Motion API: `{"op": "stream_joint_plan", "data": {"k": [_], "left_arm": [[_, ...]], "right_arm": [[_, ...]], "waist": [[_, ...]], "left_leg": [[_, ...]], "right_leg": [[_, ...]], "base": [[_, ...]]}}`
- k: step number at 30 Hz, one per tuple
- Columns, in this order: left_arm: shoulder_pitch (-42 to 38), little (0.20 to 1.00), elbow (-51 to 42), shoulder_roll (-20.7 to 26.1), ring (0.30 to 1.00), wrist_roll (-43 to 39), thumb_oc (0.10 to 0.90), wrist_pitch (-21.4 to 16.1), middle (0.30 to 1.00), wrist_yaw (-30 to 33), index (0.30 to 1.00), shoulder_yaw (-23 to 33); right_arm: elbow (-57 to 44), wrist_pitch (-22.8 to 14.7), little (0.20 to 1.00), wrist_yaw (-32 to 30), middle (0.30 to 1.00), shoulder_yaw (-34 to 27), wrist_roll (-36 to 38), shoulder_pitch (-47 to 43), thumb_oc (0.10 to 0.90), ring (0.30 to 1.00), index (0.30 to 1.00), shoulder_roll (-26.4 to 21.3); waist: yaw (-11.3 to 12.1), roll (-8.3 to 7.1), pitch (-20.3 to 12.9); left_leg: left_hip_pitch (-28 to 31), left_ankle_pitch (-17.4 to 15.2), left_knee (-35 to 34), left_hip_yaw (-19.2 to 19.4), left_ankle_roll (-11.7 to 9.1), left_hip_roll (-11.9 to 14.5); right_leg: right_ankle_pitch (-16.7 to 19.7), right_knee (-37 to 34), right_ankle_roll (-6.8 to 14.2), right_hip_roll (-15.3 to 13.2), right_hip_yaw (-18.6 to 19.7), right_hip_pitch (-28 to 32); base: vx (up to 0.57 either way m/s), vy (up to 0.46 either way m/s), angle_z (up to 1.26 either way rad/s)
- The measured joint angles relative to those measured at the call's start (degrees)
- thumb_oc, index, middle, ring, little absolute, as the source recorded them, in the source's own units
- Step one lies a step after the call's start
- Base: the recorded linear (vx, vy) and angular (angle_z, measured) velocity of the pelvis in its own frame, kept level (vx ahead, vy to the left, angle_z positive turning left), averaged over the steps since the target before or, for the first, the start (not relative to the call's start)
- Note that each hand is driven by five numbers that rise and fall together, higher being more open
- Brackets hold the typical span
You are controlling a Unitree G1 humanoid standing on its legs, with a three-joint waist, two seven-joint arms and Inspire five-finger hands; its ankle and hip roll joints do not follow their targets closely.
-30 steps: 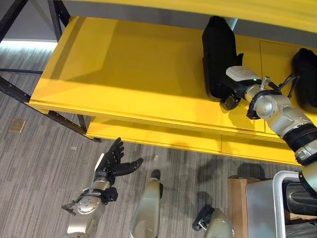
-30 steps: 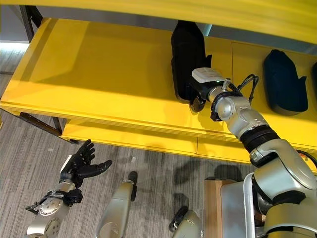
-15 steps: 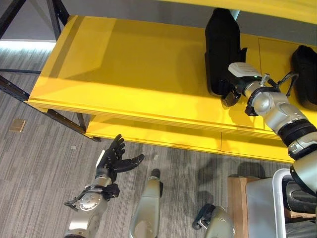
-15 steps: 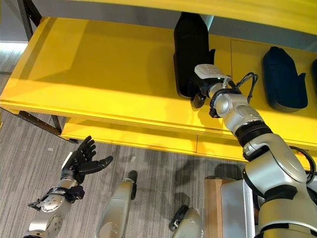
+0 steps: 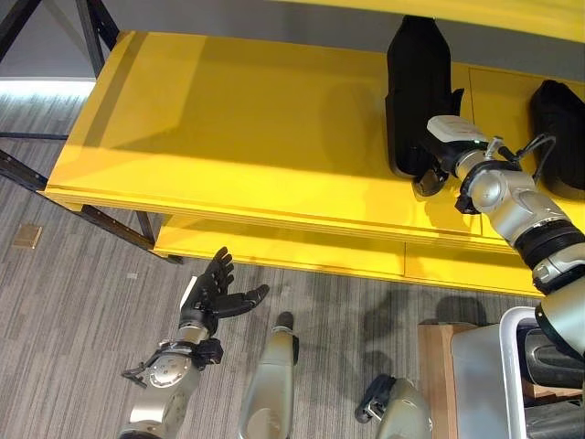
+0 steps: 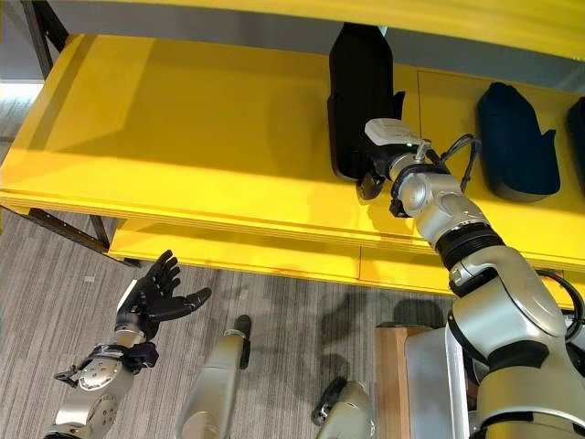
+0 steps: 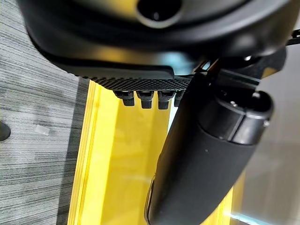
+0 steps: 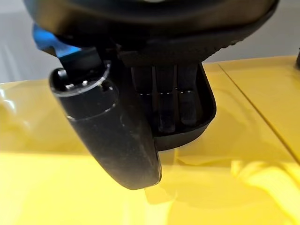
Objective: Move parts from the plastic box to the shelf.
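Pushed further toward the shelf's [image 5: 228, 137] back edge since a second ago: the black part [image 5: 416, 87], tilted with its far end raised, right hand [image 6: 373, 176] at its near end. Fingers straight inside the part's hollow in the wrist view, thumb outside. Left hand [image 5: 212, 294] high over the floor, fingers spread. Second dark part [image 6: 510, 137] toward the right edge, cut off in the left eye view.

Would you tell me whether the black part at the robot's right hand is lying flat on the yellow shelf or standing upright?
Neither: the black part is tilted, its far end raised off the shelf, right hand at its near end.
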Motion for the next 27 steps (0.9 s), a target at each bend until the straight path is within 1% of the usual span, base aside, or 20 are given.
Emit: {"op": "stream_joint_plan", "data": {"k": [1,4,5,11,12,13,14,19,27], "left_arm": [[-0.2,1.0,0.0,0.0,1.0,0.0,0.9,0.0,1.0,0.0,1.0,0.0],[-0.2,1.0,0.0,0.0,1.0,0.1,0.9,0.0,1.0,0.0,1.0,0.0],[-0.2,1.0,0.0,0.0,1.0,0.1,0.9,0.0,1.0,0.0,1.0,0.0],[-0.3,1.0,0.1,0.0,1.0,0.1,0.9,0.0,1.0,0.0,1.0,0.1],[-0.3,1.0,0.1,0.0,1.0,0.1,0.9,0.0,1.0,0.0,1.0,0.1],[-0.3,1.0,0.1,0.0,1.0,0.1,0.9,0.0,1.0,0.0,1.0,0.1],[-0.2,1.0,0.1,0.0,1.0,0.1,0.9,0.0,1.0,0.0,1.0,0.1],[-0.2,1.0,0.1,0.0,1.0,0.1,0.9,0.0,1.0,0.0,1.0,0.2],[-0.3,1.0,0.1,0.0,1.0,0.2,0.9,0.0,1.0,0.0,1.0,0.4]], "right_arm": [[-0.1,0.0,0.3,0.1,0.3,0.0,0.0,0.0,0.4,0.3,0.3,-0.4],[-0.7,0.0,0.3,0.4,0.3,0.0,0.0,0.2,0.4,0.3,0.3,-1.6],[-0.8,0.2,0.3,0.5,0.3,0.0,0.0,0.2,0.4,0.3,0.3,-1.8],[-1.1,0.2,0.3,0.7,0.3,0.0,0.0,0.6,0.4,0.3,0.3,-2.2],[-1.1,0.2,0.478,0.7,0.478,0.0,0.0,0.6,0.527,0.478,0.478,-2.2],[-1.2,0.2,0.822,0.7,0.822,0.0,0.0,0.6,0.773,0.822,0.822,-2.2],[-1.3,0.2,1.0,0.7,1.0,0.0,0.0,0.6,0.9,1.0,1.0,-2.2],[-1.3,0.2,1.0,1.4,1.0,0.1,0.5,0.5,0.9,1.0,1.0,-2.2],[-5.5,0.2,1.0,3.1,1.0,0.4,0.3,0.5,0.9,1.0,1.0,-2.5]], "waist": [[-0.2,-0.01,0.0],[-0.5,-0.09,0.0],[-1.2,-0.16,0.0],[-1.6,-0.86,0.4],[-1.5,-0.86,0.4],[-1.4,-0.86,0.4],[-1.4,-0.87,0.4],[-1.2,-0.93,0.5],[-1.0,-1.44,0.7]], "left_leg": [[0.0,0.0,0.0,0.1,0.0,0.5],[0.0,0.1,0.0,0.0,-0.3,0.7],[0.0,0.2,0.0,0.1,-0.5,0.7],[0.0,0.2,0.1,0.1,-0.5,0.8],[0.0,0.2,0.1,0.1,-0.5,0.9],[0.0,0.2,0.1,0.1,-0.5,0.9],[0.0,0.2,0.2,0.1,-0.6,0.9],[-0.1,0.1,0.2,-0.1,-0.6,1.1],[-0.4,0.1,0.0,-0.6,-0.7,1.4]], "right_leg": [[0.0,-0.2,-0.1,0.4,0.0,0.0],[0.1,-0.2,0.0,0.7,0.0,0.0],[0.1,-0.3,0.0,0.7,0.0,0.0],[0.2,-0.3,0.1,0.9,0.1,-0.1],[0.2,-0.3,0.1,0.9,0.1,-0.1],[0.2,-0.3,0.1,0.9,0.1,-0.1],[0.2,-0.3,0.1,0.9,0.1,-0.1],[0.1,-0.3,-0.1,1.1,0.0,-0.1],[0.1,-0.5,-0.1,1.5,-0.7,0.1]], "base": [[0.01,0.0,-0.08],[0.0,0.0,-0.02],[0.0,0.0,0.0],[0.0,0.0,0.0],[0.0,0.0,0.0],[0.0,0.0,0.0],[0.0,0.0,0.0],[0.0,0.0,0.0],[0.02,-0.005,0.01]]}}
